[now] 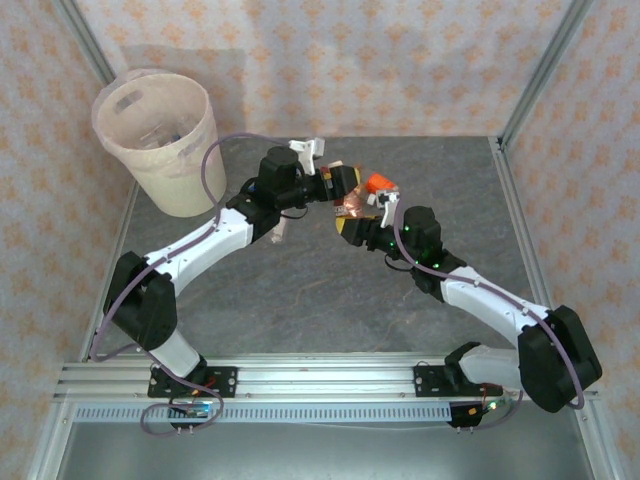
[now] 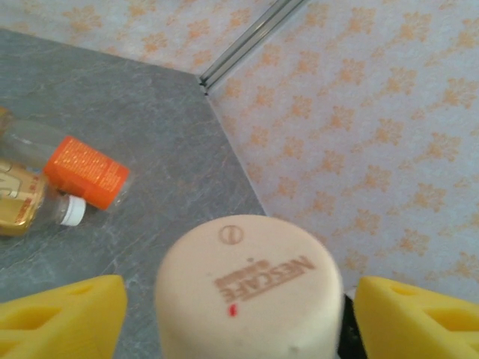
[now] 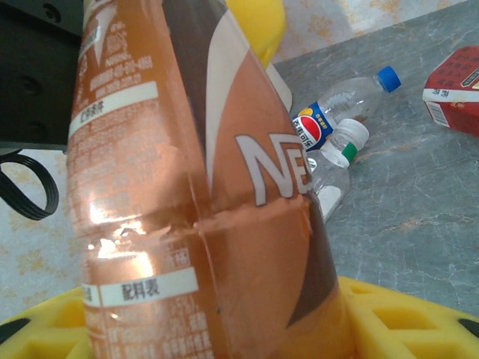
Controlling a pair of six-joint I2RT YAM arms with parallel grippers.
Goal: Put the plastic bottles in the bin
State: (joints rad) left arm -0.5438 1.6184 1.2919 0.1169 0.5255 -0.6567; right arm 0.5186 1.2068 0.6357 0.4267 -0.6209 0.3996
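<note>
As far as I can judge, you have most of the job ahead of you. The bin (image 1: 155, 150) stands at about 10 o'clock on the tabletop (image 1: 300, 300), close beside the left arm. A few pale shapes show inside it, too faint to count as bottles.

At least four bottles lie loose. At 9 o'clock in the left wrist view, an orange-labelled bottle (image 2: 84, 172) lies beside an amber-filled bottle (image 2: 26, 206) with a white cap. At 2 o'clock in the right wrist view, a blue-capped Pepsi bottle (image 3: 340, 108) lies against a white-capped clear bottle (image 3: 337, 161). The red carton (image 3: 456, 90) at 3 o'clock there is no bottle.

The one in play is the Nescafé bottle (image 3: 202, 187), held off the tabletop near the middle, a touch toward 12 o'clock in the top view. Your right gripper (image 3: 247, 176) is clenched on its body. Your left gripper (image 2: 241, 314) is released, its yellow fingers (image 2: 67, 314) standing either side of the cream cap (image 2: 247, 262) with a gap on each side. It reads as a hand-over toward the arm nearer the bin.

The bottle is tall and wears a glossy orange-and-brown sleeve with white lettering, creased across the middle. Its cap is wide and flat, with the brand printed on top. Expect the sleeve to be slick.
</note>
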